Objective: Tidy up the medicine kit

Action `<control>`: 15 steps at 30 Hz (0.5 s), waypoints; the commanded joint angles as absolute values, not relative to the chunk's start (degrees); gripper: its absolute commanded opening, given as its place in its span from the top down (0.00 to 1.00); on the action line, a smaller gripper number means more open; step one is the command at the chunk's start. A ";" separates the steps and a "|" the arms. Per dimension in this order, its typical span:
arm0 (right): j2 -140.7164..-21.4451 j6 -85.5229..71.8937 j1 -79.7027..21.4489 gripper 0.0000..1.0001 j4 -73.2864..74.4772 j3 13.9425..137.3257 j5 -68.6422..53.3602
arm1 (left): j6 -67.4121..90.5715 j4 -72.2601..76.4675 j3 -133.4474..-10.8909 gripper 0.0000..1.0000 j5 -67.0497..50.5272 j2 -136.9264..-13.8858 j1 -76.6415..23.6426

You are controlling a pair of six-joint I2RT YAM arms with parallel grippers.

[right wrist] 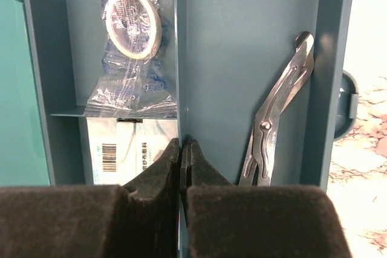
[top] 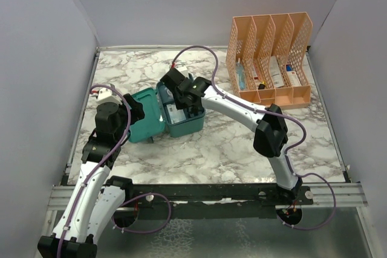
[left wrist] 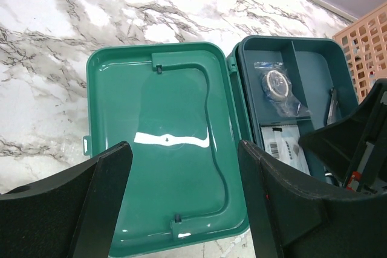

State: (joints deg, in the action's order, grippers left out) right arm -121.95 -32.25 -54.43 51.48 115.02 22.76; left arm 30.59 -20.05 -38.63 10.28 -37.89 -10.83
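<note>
I work on a white marble-patterned counter [top: 230,149] veined in grey. Plain pale grey walls [top: 163,4] box it in on three sides.

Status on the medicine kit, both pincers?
Left pincer open, over the lid. Right pincer shut, tips at divider. Medicine kit open, lid flat; bagged roll, packet, shears inside. Nothing blocking.

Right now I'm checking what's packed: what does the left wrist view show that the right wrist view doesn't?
Only left wrist: the open lid's whole inside, the marble table, a corner of the peach organizer, the left fingers spread apart. Only right wrist: the right fingers pressed together at the divider, the metal scissors nearly whole. Both: the bagged tape roll and barcode packet inside the medicine kit.
</note>
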 commanded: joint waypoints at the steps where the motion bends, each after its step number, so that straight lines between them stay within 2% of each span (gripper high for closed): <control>1: -123.66 -32.48 -54.80 0.99 48.42 115.76 22.24 | 31.09 -19.89 -38.28 0.26 11.44 -37.62 -10.72; 15: -123.29 -32.69 -54.84 0.99 47.75 113.27 20.94 | 31.03 -19.78 -37.97 0.25 11.17 -37.68 -10.72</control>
State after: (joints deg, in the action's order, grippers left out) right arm -123.04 -32.32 -54.65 50.24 114.17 21.19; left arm 30.59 -20.10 -38.52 10.33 -37.93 -10.83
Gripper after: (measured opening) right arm 0.016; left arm 0.742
